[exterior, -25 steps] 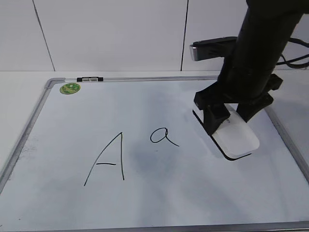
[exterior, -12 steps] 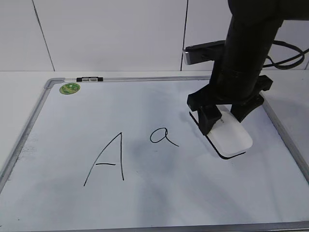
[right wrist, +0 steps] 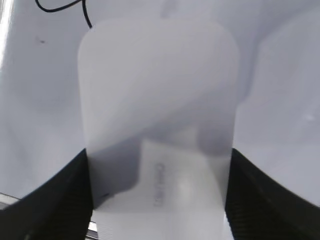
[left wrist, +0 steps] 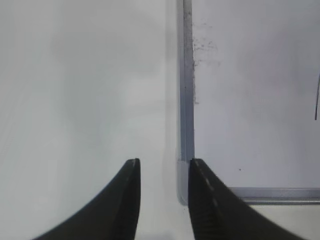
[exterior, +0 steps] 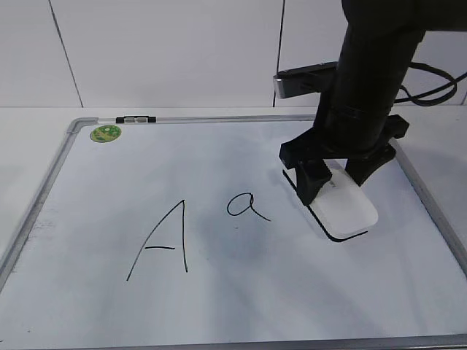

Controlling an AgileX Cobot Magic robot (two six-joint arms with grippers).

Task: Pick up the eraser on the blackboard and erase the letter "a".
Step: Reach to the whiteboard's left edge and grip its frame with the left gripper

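Note:
The white eraser [exterior: 344,210] with a dark underside is held above the whiteboard [exterior: 241,299], right of the small letter "a" [exterior: 246,206]. My right gripper [exterior: 337,177] is shut on the eraser's two long sides. In the right wrist view the eraser [right wrist: 160,115] fills the frame between the black fingers [right wrist: 159,190], and part of the "a" stroke [right wrist: 60,7] shows at the top left. My left gripper [left wrist: 162,167] is open and empty over the board's corner frame [left wrist: 186,100]; it is out of sight in the exterior view.
A larger capital "A" [exterior: 164,244] is drawn left of the "a". A round green sticker [exterior: 106,133] and a small black-and-silver clip [exterior: 136,119] sit at the board's far left corner. A white wall stands behind the table.
My right gripper has moved left and a little away with the eraser, bringing it closer to the "a". The left gripper's earlier state is not shown.

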